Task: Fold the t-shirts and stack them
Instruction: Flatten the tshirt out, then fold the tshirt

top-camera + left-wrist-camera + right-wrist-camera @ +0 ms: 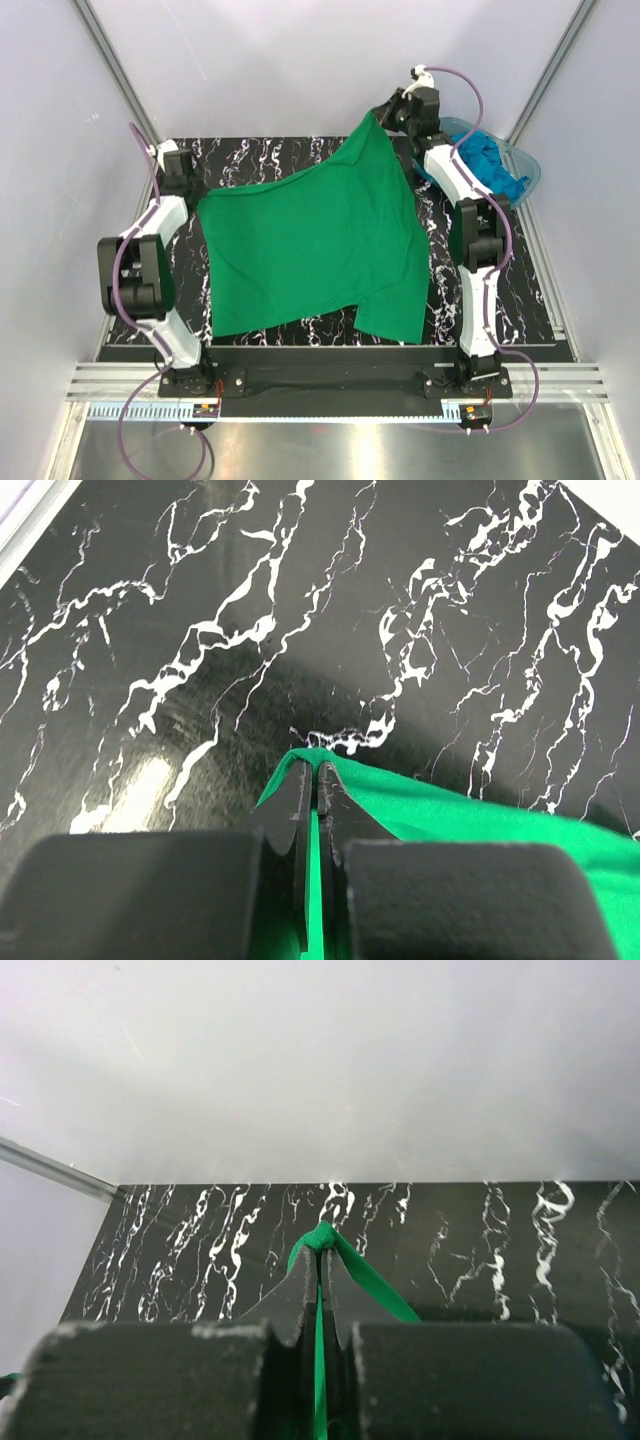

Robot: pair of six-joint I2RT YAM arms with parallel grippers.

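The green shirt point(320, 245) is soft and light, and it drapes loosely. The left gripper point(312, 772) and the right gripper point(320, 1248) are each clamped on one corner, probably the best hold.

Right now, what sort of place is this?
Likely a robot test cell: white walls, a black marbled table, and a left arm and right arm holding a green t-shirt.

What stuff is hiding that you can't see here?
1. Top view: how many turquoise shirts sit in the tub; they are bunched and the right arm covers part.
2. Top view: the table under the green shirt.
3. Wrist views: most of the green shirt, blocked by the left tool and right tool.
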